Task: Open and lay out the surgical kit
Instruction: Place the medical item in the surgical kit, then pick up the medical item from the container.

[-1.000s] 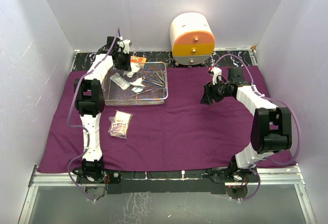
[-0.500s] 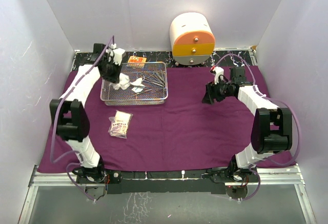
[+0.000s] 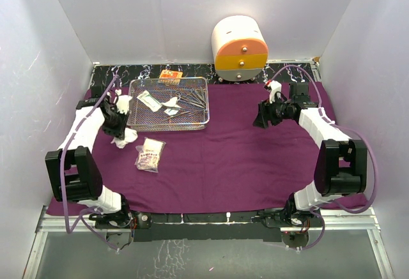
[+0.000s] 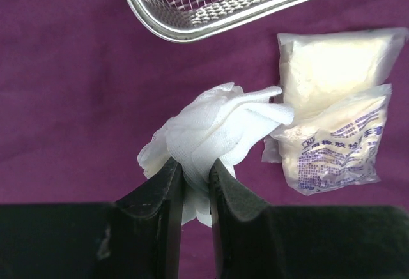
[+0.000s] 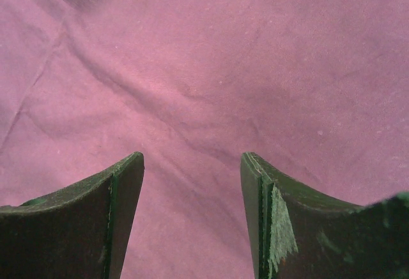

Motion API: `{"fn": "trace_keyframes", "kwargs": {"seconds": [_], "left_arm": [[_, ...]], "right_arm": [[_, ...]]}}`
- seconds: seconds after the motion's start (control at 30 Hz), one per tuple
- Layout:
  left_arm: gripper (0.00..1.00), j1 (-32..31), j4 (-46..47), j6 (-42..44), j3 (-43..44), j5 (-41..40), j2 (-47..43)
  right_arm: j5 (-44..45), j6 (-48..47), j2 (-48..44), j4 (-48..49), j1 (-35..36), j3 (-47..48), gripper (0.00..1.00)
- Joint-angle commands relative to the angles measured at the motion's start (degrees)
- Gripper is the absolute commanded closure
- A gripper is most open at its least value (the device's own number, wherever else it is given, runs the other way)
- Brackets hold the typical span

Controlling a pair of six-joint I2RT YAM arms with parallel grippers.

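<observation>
left gripper [image 4: 195,172]: clamped on white gauze wad [image 4: 217,122], hanging just over purple cloth [image 3: 243,158]
gauze position: outside wire-mesh tray [image 4: 192,33], off its near-left corner, just left of packets [image 4: 332,126]
likely drop spot: bare cloth straight below
right gripper [image 5: 192,159]: jaws apart, empty, well apart on the right
nearer arm: left

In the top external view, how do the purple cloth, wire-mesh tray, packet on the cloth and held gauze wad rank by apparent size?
purple cloth
wire-mesh tray
packet
gauze wad, partly hidden by left gripper
</observation>
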Motion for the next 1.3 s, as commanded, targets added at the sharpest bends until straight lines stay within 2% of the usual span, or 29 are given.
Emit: {"fn": "trace_keyframes", "kwargs": {"seconds": [0.0, 0.17, 0.33, 0.43, 0.6, 0.87, 1.1, 1.27], "left_arm": [[1.00, -0.11, 2.54, 1.69, -2.76, -1.15, 1.45], [1.00, -0.06, 6.31, 0.17, -3.82, -4.97, 7.63], [0.99, -0.11, 8.26, -0.74, -3.97, -4.89, 10.59], [0.91, -0.10, 7.74, -1.08, -4.01, -3.84, 11.53], [0.73, -0.11, 4.45, -1.00, -2.28, -4.18, 11.31], [0.40, -0.10, -4.21, -1.25, 5.27, -4.21, 7.03], [0.36, -0.83, -8.41, -3.81, 14.01, 1.89, 6.82], [0.35, -5.33, -6.67, -5.83, 20.82, 3.36, 9.66]], "right_arm": [[-0.42, -0.60, -2.73, 2.10, -0.15, 0.90, 0.40], [-0.21, -0.69, -2.93, 2.30, -0.63, 0.59, 0.39], [-0.06, -0.76, -2.52, 2.27, -0.93, 0.62, 0.39], [0.12, -0.77, -2.34, 2.26, -1.02, 0.63, 0.39], [0.20, -0.86, -2.24, 2.13, -1.03, 0.67, 0.39], [-0.17, -0.85, -2.32, 1.97, -1.08, 1.05, 0.39], [-0.66, -0.86, -2.23, 1.76, -1.11, 1.24, 0.39], [-0.25, -0.95, -2.44, 1.61, -1.11, 1.33, 0.39]]}}
